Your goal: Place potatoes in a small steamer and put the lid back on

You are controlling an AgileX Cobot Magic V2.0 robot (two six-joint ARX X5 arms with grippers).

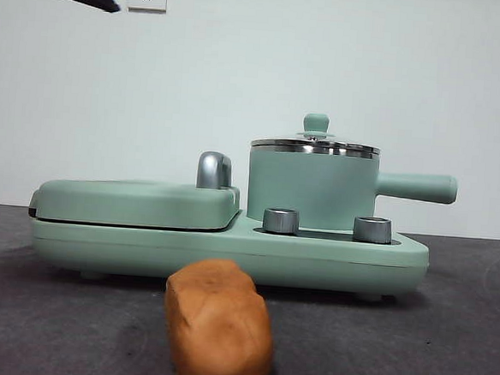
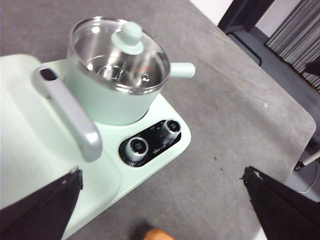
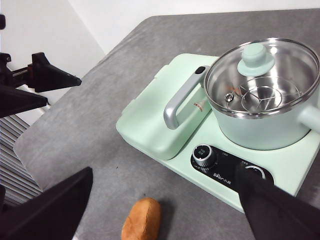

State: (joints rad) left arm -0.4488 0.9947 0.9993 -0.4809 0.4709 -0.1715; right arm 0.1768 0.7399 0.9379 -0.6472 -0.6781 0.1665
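Near the desk's front edge lies the potato (image 1: 219, 323), on bare grey top just before the green cooker base (image 1: 228, 250). Upon that base stands the small steamer (image 1: 312, 190), the lid (image 1: 315, 144) seated on it. Both the left gripper (image 2: 165, 200) and right gripper (image 3: 165, 205) hover high, fingers wide apart, holding nothing. I'd worry about the lid's little knob slipping from a pinch, or that lumpy potato rolling away.

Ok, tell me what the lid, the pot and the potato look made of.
Lid: clear glass, since the steel inside shows through, with a shiny metal rim and a matte mint knob, probably plastic. Pot: matte mint-green outside, likely painted or coated metal; bright steel rim and inside. Potato: matte orange-brown lumpy skin; real or model, cannot tell.
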